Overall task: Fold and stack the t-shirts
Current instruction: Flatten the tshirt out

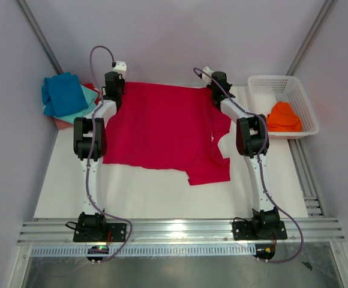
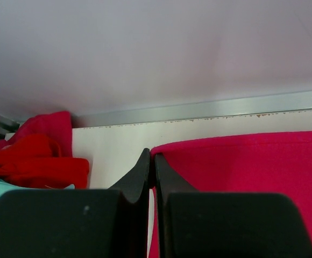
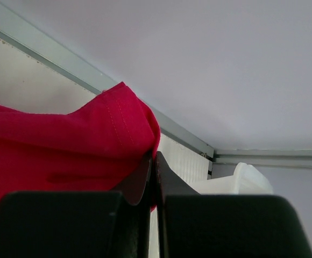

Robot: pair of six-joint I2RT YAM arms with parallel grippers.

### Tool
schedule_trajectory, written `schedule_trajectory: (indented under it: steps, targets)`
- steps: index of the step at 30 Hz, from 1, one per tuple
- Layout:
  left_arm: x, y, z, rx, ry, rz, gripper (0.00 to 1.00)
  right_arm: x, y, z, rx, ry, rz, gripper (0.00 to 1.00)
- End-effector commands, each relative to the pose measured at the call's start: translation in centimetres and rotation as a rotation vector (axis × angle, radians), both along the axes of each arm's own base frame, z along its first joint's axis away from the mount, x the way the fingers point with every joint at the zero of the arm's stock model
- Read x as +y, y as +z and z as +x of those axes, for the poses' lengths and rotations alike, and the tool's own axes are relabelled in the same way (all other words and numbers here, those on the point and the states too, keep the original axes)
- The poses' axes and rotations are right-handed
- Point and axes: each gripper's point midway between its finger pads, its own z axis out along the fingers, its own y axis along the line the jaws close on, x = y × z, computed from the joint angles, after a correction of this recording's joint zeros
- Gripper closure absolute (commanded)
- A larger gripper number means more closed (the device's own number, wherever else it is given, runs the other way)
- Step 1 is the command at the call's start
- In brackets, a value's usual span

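A large crimson t-shirt [image 1: 162,129] lies spread on the white table, hem edge at the back, a sleeve and the neck toward the front right. My left gripper [image 1: 115,84] is shut on its far left corner [image 2: 210,161]. My right gripper [image 1: 215,84] is shut on its far right corner [image 3: 107,123], which is lifted slightly. A pile of folded shirts sits at the back left: blue [image 1: 63,93] on top, teal [image 1: 85,103] under it, red [image 2: 35,161] below. An orange shirt [image 1: 284,117] lies in the basket.
A white lattice basket [image 1: 297,90] stands at the back right, next to my right arm. The back wall and a metal rail [image 2: 226,107] run just beyond the shirt's far edge. Rails line the table's right side.
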Motion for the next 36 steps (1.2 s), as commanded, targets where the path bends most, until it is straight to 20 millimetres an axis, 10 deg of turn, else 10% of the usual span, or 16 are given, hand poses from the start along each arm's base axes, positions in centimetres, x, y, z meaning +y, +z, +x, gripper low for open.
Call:
schedule_trajectory:
  steps: [1, 21, 26, 29, 36]
  targets:
    - [0.5, 2.8, 1.0, -0.085, 0.026, 0.029, 1.00, -0.5, 1.8, 0.8, -0.064, -0.034, -0.034, 0.97]
    - [-5.0, 5.4, -0.1, -0.105, -0.077, -0.037, 1.00, -1.1, 0.0, 1.4, -0.077, -0.071, -0.099, 0.88]
    - [-5.7, 5.2, -0.3, -0.090, -0.106, -0.051, 0.18, -1.2, 0.3, 1.6, -0.106, -0.084, -0.093, 0.01]
    - [-5.8, 4.8, -0.3, -0.079, -0.106, -0.050, 0.01, -1.0, 1.1, 1.5, -0.140, -0.090, -0.071, 0.01]
    - [-5.8, 5.0, -0.3, -0.092, -0.089, -0.044, 0.01, -0.8, 4.3, 0.8, -0.255, -0.098, 0.026, 0.01]
